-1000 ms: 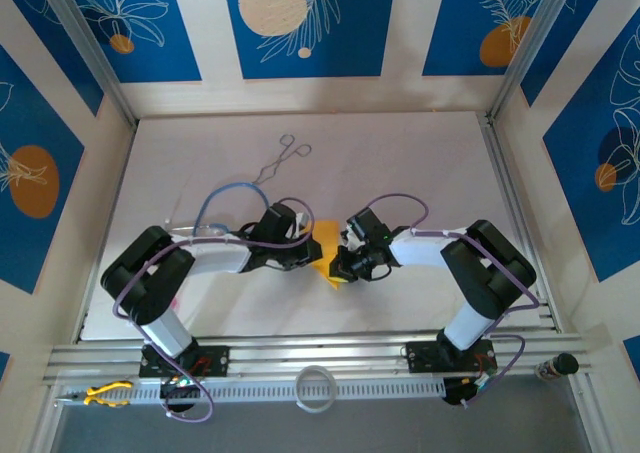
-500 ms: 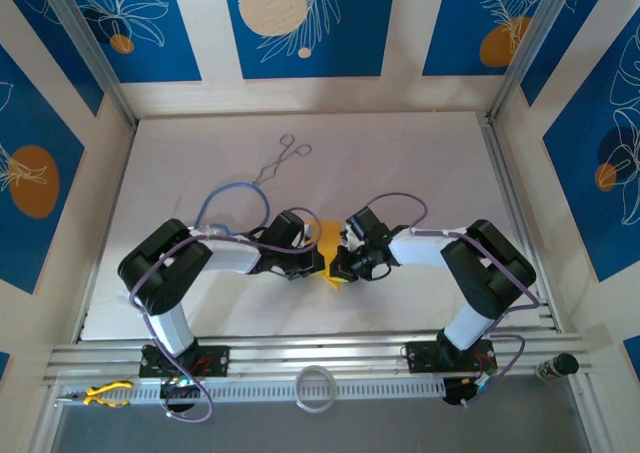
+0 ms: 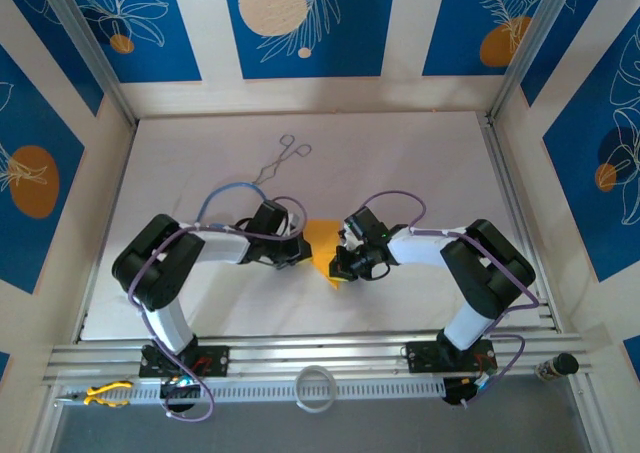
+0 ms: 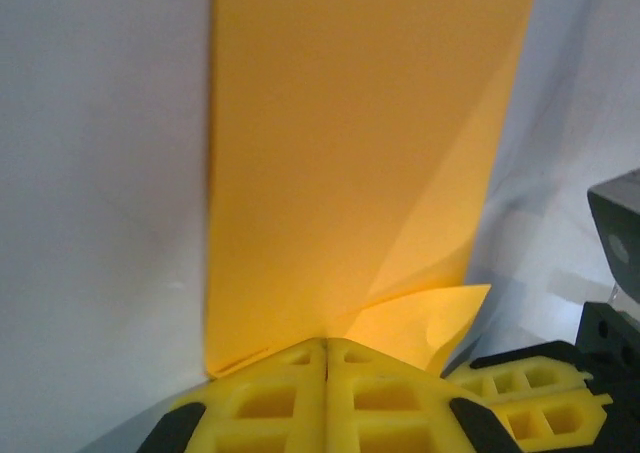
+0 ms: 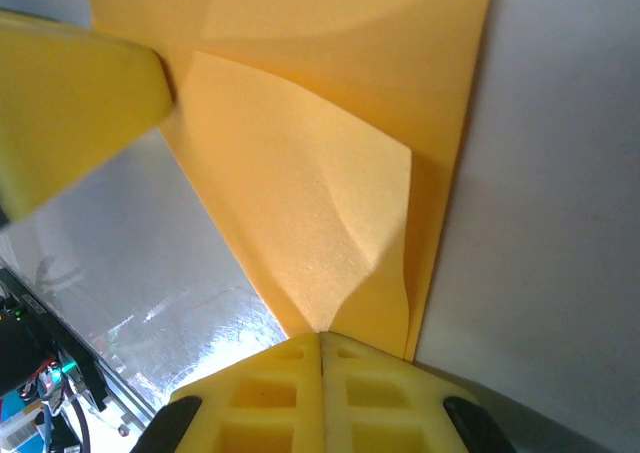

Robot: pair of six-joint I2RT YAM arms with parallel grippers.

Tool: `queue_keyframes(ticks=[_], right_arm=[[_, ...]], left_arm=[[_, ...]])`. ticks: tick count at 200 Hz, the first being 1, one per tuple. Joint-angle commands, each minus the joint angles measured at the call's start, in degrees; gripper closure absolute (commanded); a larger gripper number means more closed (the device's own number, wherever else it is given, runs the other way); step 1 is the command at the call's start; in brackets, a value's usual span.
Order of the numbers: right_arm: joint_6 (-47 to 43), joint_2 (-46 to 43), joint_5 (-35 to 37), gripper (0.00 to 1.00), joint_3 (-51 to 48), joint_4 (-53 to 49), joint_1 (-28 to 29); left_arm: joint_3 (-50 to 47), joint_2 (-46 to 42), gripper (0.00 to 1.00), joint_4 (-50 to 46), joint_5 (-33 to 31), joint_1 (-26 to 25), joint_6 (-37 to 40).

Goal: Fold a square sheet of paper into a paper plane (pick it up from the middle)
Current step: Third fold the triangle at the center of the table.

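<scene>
The orange-yellow sheet of paper (image 3: 321,245) lies folded on the white table between my two grippers. In the left wrist view the paper (image 4: 350,153) is a long band with one corner flap lifted at its near right. My left gripper (image 4: 326,345) is shut, its tips resting on the band's near edge; from above the left gripper (image 3: 292,249) sits at the paper's left side. My right gripper (image 5: 321,335) is shut on the tip of the raised flap (image 5: 300,213); from above it (image 3: 343,261) is at the paper's right side. A left finger (image 5: 70,93) shows at the upper left.
Metal forceps (image 3: 283,159) lie on the far part of the table. A blue cable loop (image 3: 226,197) arches over the left arm. A white ring (image 3: 316,388), yellow-handled pliers (image 3: 105,395) and a dark cylinder (image 3: 558,365) sit on the rail in front.
My left arm swung forward and then drew back to the left, so more of the orange paper shows between the grippers. The right gripper has hardly moved.
</scene>
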Motion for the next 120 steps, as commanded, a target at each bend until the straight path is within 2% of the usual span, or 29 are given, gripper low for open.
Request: queue_keyframes(ticks=[1, 30, 69, 120], right_arm=[[-1.2, 2.8, 5.2, 0.97, -1.6, -8.0, 0.0], [-2.9, 2.4, 5.1, 0.97, -1.5, -8.5, -0.2], [-8.1, 2.4, 5.8, 0.96, 0.7, -11.9, -1.2], [-14.2, 3.2, 5.5, 0.96, 4.6, -15.5, -2.9]], left_arm=[[-0.7, 0.2, 0.99, -3.7, -4.0, 3.4, 2.4], [-0.7, -1.8, 0.99, -5.7, -4.2, 5.4, 3.3], [1.0, -5.9, 0.99, -8.9, -4.3, 5.4, 3.9], [-0.3, -8.1, 0.97, -1.4, -0.2, 2.4, 0.7]])
